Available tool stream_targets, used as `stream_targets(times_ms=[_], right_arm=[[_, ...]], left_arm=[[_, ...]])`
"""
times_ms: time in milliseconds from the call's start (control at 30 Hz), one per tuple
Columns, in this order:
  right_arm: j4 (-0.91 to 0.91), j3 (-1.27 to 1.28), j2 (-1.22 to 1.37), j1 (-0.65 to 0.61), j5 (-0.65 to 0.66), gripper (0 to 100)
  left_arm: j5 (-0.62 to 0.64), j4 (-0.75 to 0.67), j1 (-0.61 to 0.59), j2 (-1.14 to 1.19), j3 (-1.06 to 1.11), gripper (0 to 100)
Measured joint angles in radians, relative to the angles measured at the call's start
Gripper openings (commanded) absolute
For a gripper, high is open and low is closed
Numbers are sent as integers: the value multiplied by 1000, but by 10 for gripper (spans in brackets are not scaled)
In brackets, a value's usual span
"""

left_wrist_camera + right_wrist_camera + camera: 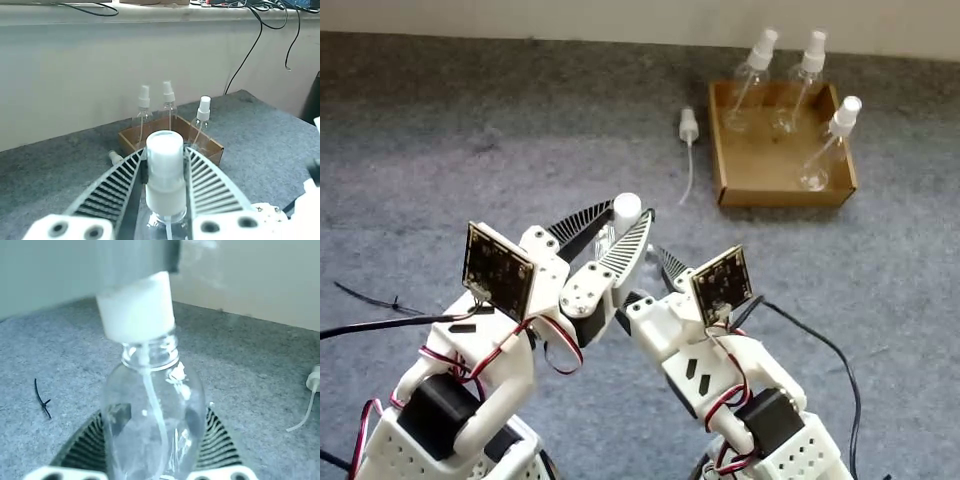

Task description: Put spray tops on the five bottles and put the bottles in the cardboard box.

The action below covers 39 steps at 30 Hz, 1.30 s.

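Observation:
A clear bottle (155, 420) stands upright between the ribbed fingers of my right gripper (152, 442), which is shut on its body. A white spray top (165, 167) sits tilted on the bottle's neck, its tube hanging inside. My left gripper (165, 170) is shut on that spray top from both sides. In the high view the two grippers meet mid-table, the left gripper (625, 218) holding the spray top (627, 209) just above the right gripper (648, 265). The cardboard box (785, 193) at the far right holds three bottles with spray tops.
A loose spray top (688, 126) with its long tube lies on the grey carpet just left of the box. A black cable tie (380, 298) lies at the near left. Cables trail from both arm bases.

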Motion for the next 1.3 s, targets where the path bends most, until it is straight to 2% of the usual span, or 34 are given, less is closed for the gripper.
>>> stream_targets(times_ms=[400, 567, 833, 1000, 1300], right_arm=[[0, 0, 0, 29, 6, 5], [2, 3, 2, 61, 8, 5], [3, 3, 3, 77, 8, 5], [3, 2, 2, 78, 72, 5], [3, 2, 2, 80, 74, 5]], left_arm=[[-2, 0, 5, 5, -2, 4], [-2, -3, 58, 75, -8, 4], [-2, -5, 58, 130, -14, 4], [-37, -3, 61, 140, -44, 4], [-35, -3, 61, 150, -55, 4]])
